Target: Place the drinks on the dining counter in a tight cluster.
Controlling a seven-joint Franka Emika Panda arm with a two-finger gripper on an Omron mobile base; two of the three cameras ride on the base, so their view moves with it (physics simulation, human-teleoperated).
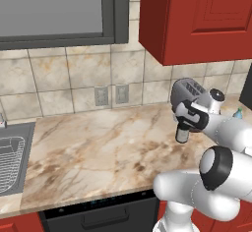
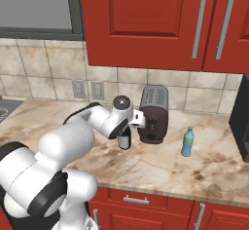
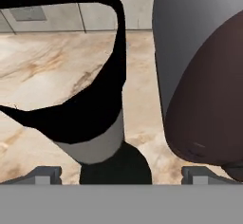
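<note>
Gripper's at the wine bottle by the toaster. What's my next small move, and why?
Probably move the open gripper back and down to line up with the wine bottle. The jaws stand open, but it isn't between them yet, and it stands upright on the marble worktop, close beside the toaster.

wine bottle [image 2: 125, 139] on worktop [image 2: 160, 168] just left of toaster [image 2: 153, 113], water bottle [image 2: 187, 142] right of toaster
</note>
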